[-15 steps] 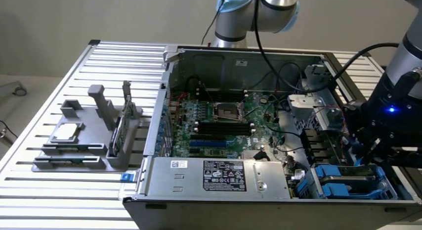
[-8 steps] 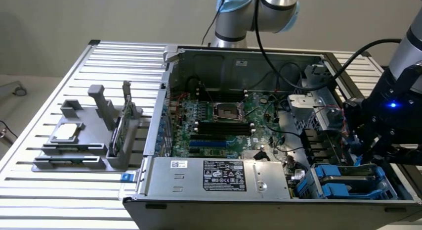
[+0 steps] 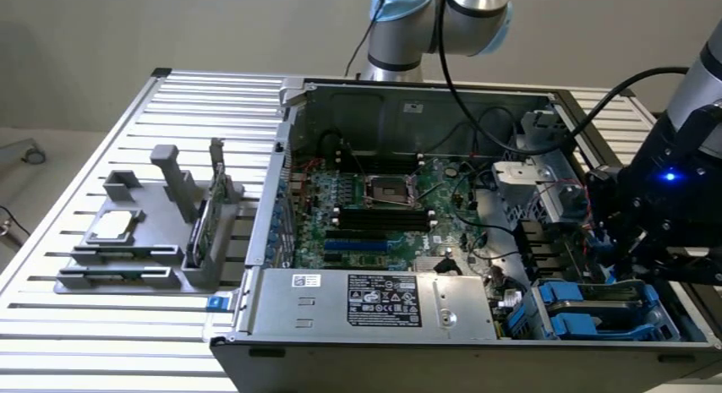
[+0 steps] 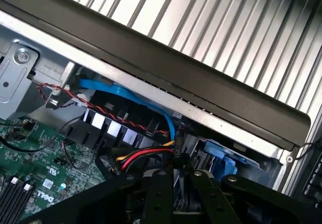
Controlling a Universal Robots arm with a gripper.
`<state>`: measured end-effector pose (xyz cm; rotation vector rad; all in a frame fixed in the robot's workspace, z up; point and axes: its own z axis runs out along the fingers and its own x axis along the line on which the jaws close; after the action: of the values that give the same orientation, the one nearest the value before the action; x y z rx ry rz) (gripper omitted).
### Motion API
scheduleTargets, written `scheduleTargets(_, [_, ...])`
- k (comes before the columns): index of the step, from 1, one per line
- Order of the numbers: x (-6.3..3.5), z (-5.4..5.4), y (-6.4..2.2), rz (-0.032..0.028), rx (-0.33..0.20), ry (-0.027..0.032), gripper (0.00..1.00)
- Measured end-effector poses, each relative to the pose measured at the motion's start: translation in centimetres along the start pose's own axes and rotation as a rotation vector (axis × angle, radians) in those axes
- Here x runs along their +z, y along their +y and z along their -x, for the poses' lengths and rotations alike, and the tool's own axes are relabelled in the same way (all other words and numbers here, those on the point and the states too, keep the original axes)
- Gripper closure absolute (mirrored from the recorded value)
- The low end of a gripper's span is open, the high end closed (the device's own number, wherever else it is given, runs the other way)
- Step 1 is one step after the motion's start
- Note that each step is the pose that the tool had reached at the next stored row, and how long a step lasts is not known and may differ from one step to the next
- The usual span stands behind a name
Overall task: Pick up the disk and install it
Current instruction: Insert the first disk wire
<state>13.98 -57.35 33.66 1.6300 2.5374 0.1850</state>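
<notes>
The disk [image 3: 596,313] shows as blue carrier rails around a grey body, lying in the drive bay at the front corner of the open computer case [image 3: 451,342], on the exterior view's right. My black gripper [image 3: 660,270] hangs just above and behind that bay. In the wrist view the fingers [image 4: 158,183] stand close together with cables running in between them, and the blue carrier [image 4: 221,161] lies just beyond the gripper [image 4: 178,194], under the case's dark edge. Whether the gripper touches the disk is hidden.
The motherboard [image 3: 384,207] fills the case's floor, and a long grey box with a white sticker [image 3: 373,300] runs along its front. Red, yellow and blue cables [image 4: 146,156] run near the gripper. A grey fixture [image 3: 135,241] on the slatted table holds a small square chip [image 3: 115,228].
</notes>
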Motion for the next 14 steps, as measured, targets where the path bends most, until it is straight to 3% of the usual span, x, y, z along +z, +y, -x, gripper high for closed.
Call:
scheduleTargets(3, [-0.09, 0.01, 0.01, -0.0073, 0.021, -0.0007, 0.82])
scheduleTargets(11, [-0.41, 0.05, 0.06, -0.0146, 0.064, -0.0059, 0.82])
scheduleTargets(14, [-0.47, 0.08, 0.05, -0.0182, 0.076, -0.011, 0.82])
